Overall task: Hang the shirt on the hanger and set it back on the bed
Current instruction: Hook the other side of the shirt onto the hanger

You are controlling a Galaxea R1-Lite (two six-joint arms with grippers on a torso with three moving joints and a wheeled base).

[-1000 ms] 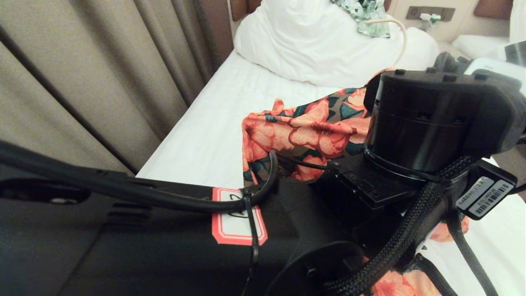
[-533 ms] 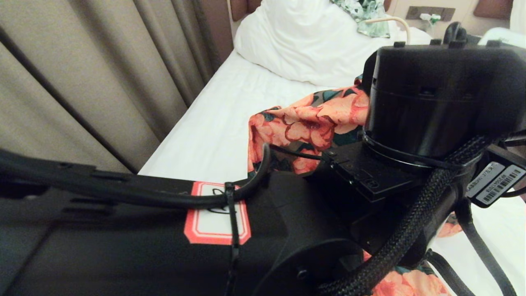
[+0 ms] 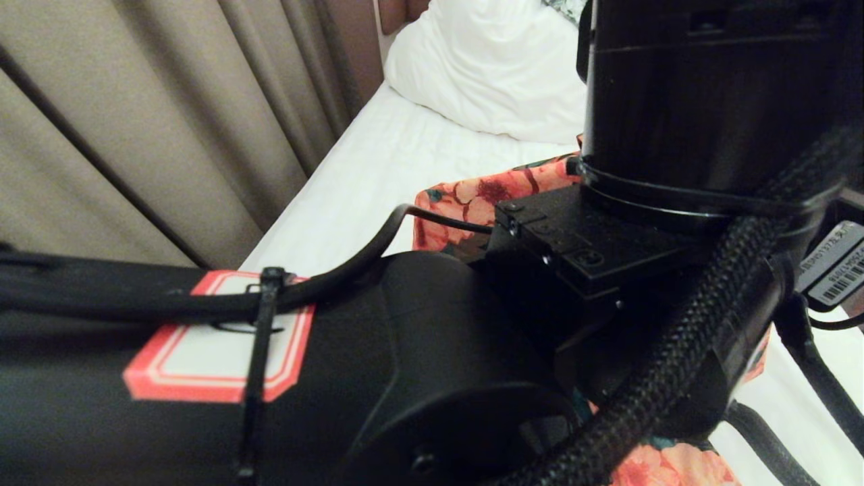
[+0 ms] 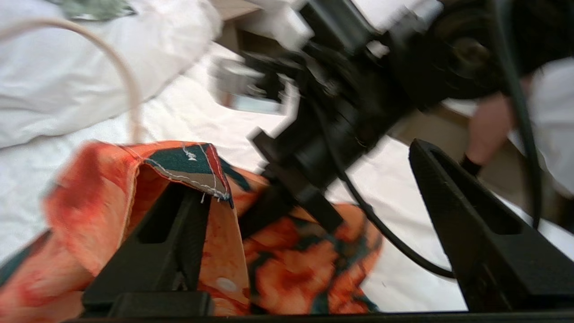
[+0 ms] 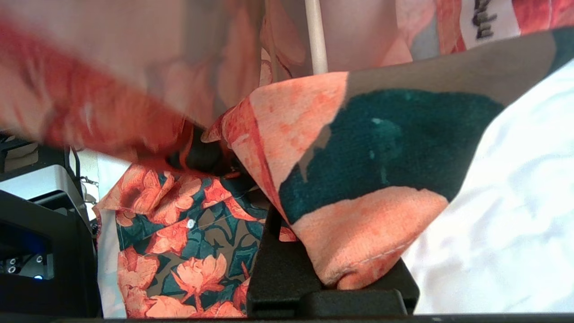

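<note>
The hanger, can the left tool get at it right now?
Probably not directly. The left tool stands open with the shirt draped over one finger, and the hanger curves beyond that raised cloth, over the bed.

Draped over one of our spread left jaws, the shirt (image 4: 179, 188) shows orange-pink flowers on dark green and brown, its stitched hem folded over that jaw's tip and a white button just beside it. Another fold hangs over our shut right jaws (whether they pinch the cloth, we cannot tell). The hanger (image 4: 121, 76), a thin cream wire, curves up beyond the fabric. Under both lies the white-sheeted bed (image 4: 54, 179).
</note>
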